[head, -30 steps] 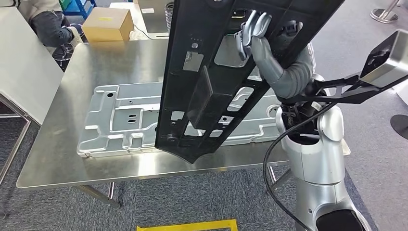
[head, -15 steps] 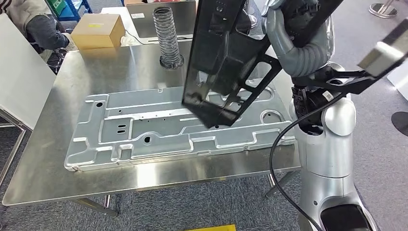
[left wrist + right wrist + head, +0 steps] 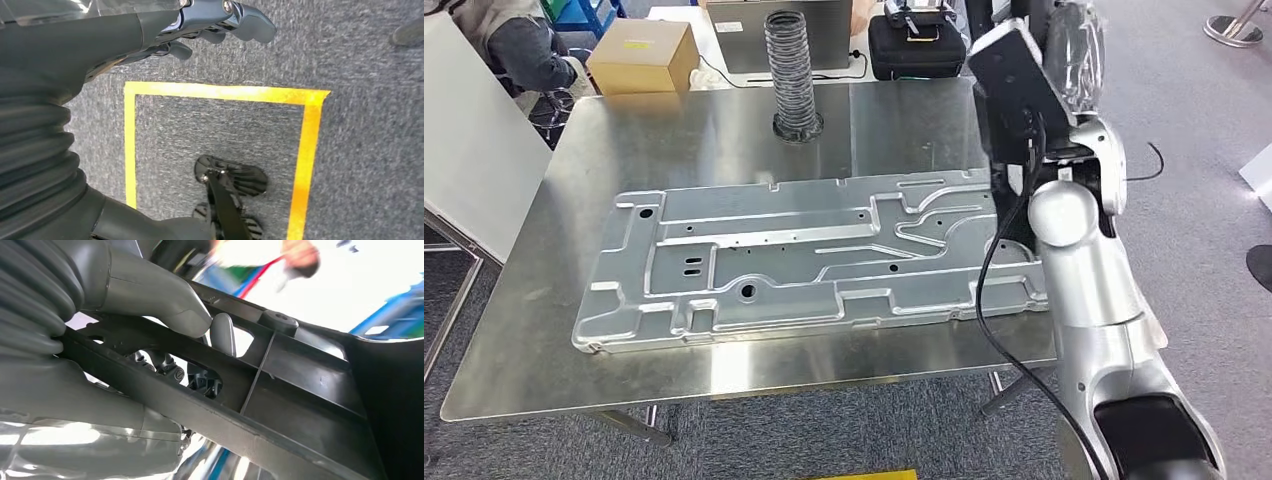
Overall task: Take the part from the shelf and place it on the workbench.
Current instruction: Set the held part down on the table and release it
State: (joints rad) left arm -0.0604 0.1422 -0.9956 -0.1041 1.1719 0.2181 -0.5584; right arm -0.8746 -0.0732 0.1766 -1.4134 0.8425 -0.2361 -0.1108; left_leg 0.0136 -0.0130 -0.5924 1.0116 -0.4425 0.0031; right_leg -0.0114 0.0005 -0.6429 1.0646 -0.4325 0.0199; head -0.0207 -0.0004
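Since the frame a second ago, the black part that hung in front of my head camera over the table has gone up and out of that view; I now see the whole pressed metal plate (image 3: 814, 258) lying flat on the steel workbench (image 3: 544, 330), and my right arm (image 3: 1074, 260) raised at the bench's right edge. In the right wrist view, the right hand (image 3: 165, 315) grips the black part (image 3: 300, 385); the grey thumb presses on one face of a rib, and the darker fingers (image 3: 223, 335) pass through an opening in the part and clamp it from the other side. In the left wrist view, the left hand (image 3: 210, 25) hangs over grey carpet marked with a square of yellow tape (image 3: 305, 150); its fingers are loosely curled, slightly apart, and hold nothing. On the far side of the bench stand a ribbed hose (image 3: 791, 70), upright, and a cardboard box (image 3: 642, 55); a person's sleeve (image 3: 524, 55) shows at the far left corner.
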